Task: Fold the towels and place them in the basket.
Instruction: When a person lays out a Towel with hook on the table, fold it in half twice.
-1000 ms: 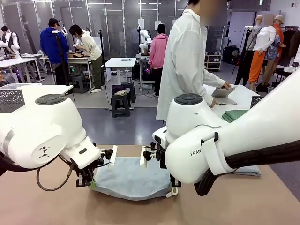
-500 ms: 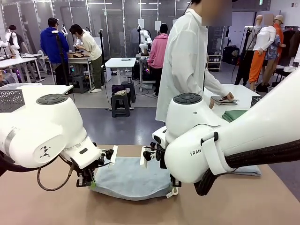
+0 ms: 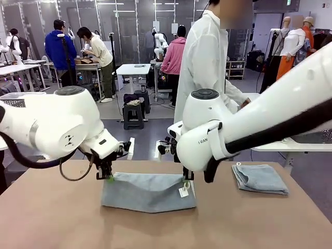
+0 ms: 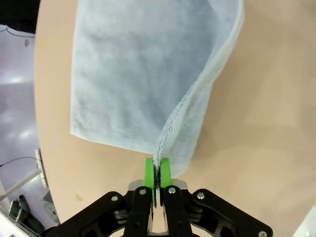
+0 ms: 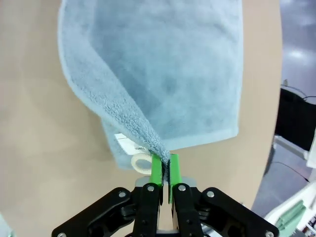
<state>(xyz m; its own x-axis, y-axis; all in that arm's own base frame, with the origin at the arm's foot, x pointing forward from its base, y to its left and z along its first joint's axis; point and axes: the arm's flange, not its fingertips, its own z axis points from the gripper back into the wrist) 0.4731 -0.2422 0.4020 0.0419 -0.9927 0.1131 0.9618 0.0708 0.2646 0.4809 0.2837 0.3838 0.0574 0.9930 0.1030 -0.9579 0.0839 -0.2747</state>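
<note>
A light blue-grey towel point(image 3: 148, 192) lies on the tan table point(image 3: 52, 228), its near edge lifted at both corners. My left gripper point(image 3: 107, 179) is shut on the towel's left corner; in the left wrist view the green pads point(image 4: 149, 174) pinch the raised hem of the towel point(image 4: 138, 74). My right gripper point(image 3: 185, 181) is shut on the right corner, next to the white tag and loop. In the right wrist view its pads point(image 5: 157, 170) clamp the towel point(image 5: 163, 69) edge. A second towel point(image 3: 259, 179) lies folded at the right. The basket is partly in view at the right, behind my right arm.
A person in a white coat point(image 3: 207, 67) stands at the far side, turned toward a white side table point(image 3: 290, 145) at the right. Other people and tables stand farther back in the room.
Both grippers have lifted the towel's near edge and carried it away from the camera toward the far side, so the towel now is partly folded over, its near edge held up between them.
</note>
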